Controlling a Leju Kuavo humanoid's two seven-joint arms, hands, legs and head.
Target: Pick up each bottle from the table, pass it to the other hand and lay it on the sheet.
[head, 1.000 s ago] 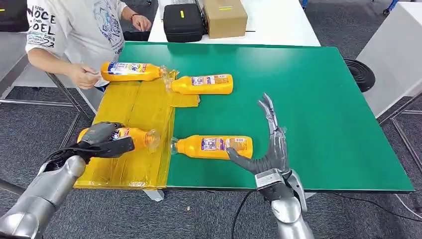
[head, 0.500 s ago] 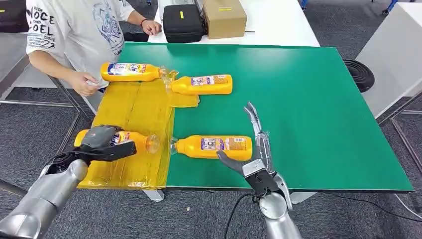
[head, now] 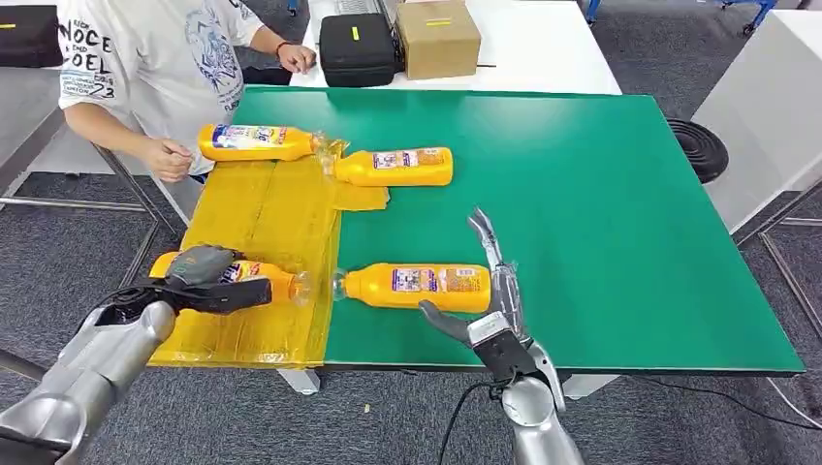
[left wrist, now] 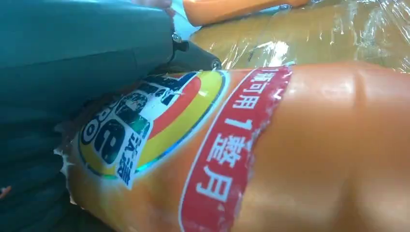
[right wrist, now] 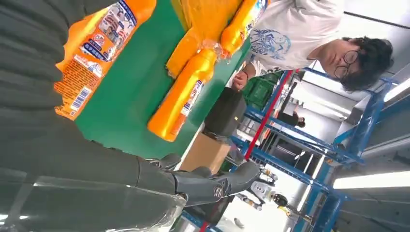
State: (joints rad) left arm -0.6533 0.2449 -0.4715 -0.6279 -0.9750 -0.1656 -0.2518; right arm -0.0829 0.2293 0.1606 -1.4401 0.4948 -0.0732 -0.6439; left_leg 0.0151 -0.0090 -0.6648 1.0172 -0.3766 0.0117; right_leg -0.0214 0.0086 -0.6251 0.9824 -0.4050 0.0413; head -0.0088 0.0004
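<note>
Near bottle (head: 419,287) lies flat on the green tabletop (head: 620,194) close to its front edge, long axis parallel to that edge, cap toward the yellow sheet (head: 262,208), base toward the right hand (head: 490,310). Right hand is at the bottle's base end, fingers spread and extended up past the base, thumb reaching along the bottle's front side; nothing gripped, contact too close to call. It looks placed for a side grasp across the body, so the closing direction crosses the long axis.

Left hand (head: 199,279) sits over the sheet near the front-left corner, fingers wrapped on a second bottle (head: 257,275), label close up in the left wrist view, cap pointing at the near bottle's cap, the 2 caps just apart.

2 more bottles at the sheet's far end: one (head: 257,141) on the sheet, one (head: 393,166) mostly on green. A person (head: 155,58) stands at the far-left corner, hand (head: 170,160) near the sheet edge. Black case (head: 357,46) and cardboard box (head: 438,35) are on the white table behind.
</note>
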